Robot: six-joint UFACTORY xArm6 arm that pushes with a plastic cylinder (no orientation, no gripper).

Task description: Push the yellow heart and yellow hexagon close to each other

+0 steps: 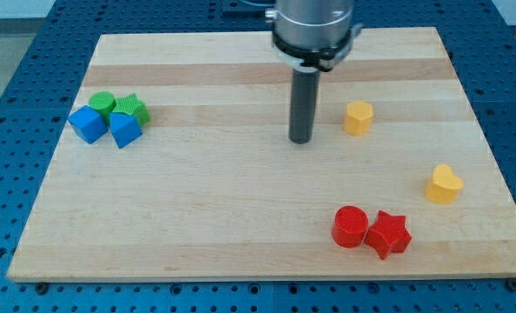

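Note:
The yellow hexagon (358, 116) sits on the wooden board right of centre, toward the view's top. The yellow heart (444, 183) lies near the board's right edge, lower down and well apart from the hexagon. My tip (301, 140) rests on the board just left of the yellow hexagon, a short gap away and touching no block. The dark rod hangs from the arm's round head at the view's top.
A red cylinder (350, 226) and a red star (387, 234) touch each other near the board's bottom right. At the left, a green cylinder (102, 103), a green star (133, 108), a blue cube (88, 124) and another blue block (124, 129) are clustered.

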